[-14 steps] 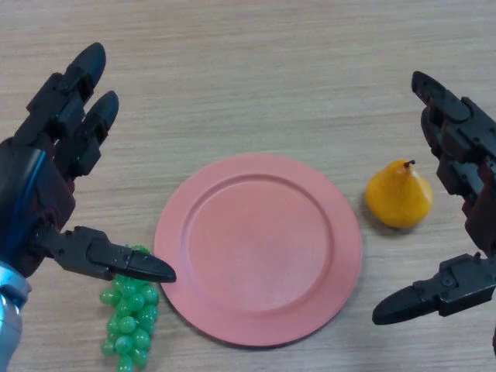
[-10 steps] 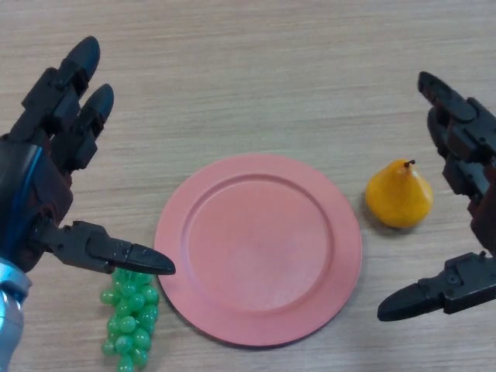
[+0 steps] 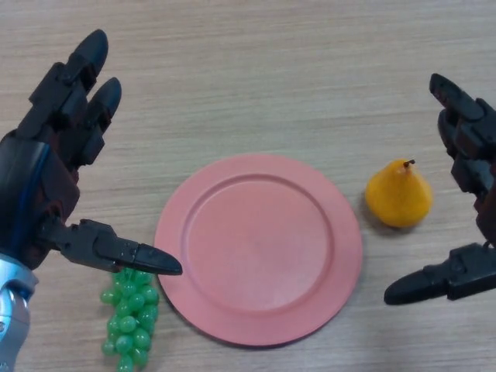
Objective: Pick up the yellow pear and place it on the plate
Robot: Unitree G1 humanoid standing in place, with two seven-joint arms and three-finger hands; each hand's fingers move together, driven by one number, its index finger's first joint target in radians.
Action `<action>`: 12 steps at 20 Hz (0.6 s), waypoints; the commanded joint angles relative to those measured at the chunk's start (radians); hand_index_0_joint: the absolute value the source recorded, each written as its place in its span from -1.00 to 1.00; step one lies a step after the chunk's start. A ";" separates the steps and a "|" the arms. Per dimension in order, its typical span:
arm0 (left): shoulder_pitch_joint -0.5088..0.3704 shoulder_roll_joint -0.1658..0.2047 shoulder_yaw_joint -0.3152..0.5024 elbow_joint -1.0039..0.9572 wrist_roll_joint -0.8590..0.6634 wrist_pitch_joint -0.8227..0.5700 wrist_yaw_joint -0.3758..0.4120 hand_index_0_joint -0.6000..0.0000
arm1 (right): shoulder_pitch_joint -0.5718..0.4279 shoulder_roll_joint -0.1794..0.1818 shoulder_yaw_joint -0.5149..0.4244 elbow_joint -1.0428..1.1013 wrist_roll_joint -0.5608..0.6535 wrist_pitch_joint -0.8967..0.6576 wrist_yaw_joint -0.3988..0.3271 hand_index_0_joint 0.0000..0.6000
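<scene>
The yellow pear [image 3: 399,195] stands upright on the wooden table, just right of the pink plate [image 3: 258,246], which has nothing on it. My right hand [image 3: 469,147] is open at the right edge, fingers beyond and right of the pear, thumb [image 3: 438,282] below it, not touching it. My left hand [image 3: 39,178] is open at the left, thumb pointing toward the plate's left rim.
A bunch of green grapes [image 3: 128,316] lies at the bottom left, beside the plate's left rim and partly under my left thumb. The wooden table [image 3: 256,77] stretches behind the plate.
My right hand has shifted slightly to the right, away from the pear. My left hand has moved a little; the pear and plate have not moved.
</scene>
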 commanded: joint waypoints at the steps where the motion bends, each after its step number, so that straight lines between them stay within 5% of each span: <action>1: -0.021 0.026 0.042 -0.034 0.031 -0.146 0.012 1.00 | -0.086 -0.055 -0.076 0.029 0.003 -0.224 -0.047 -1.00; 12: -0.020 0.023 0.029 0.051 0.081 -0.195 -0.006 1.00 | -0.373 -0.147 -0.039 0.690 -0.089 -0.587 -0.082 -1.00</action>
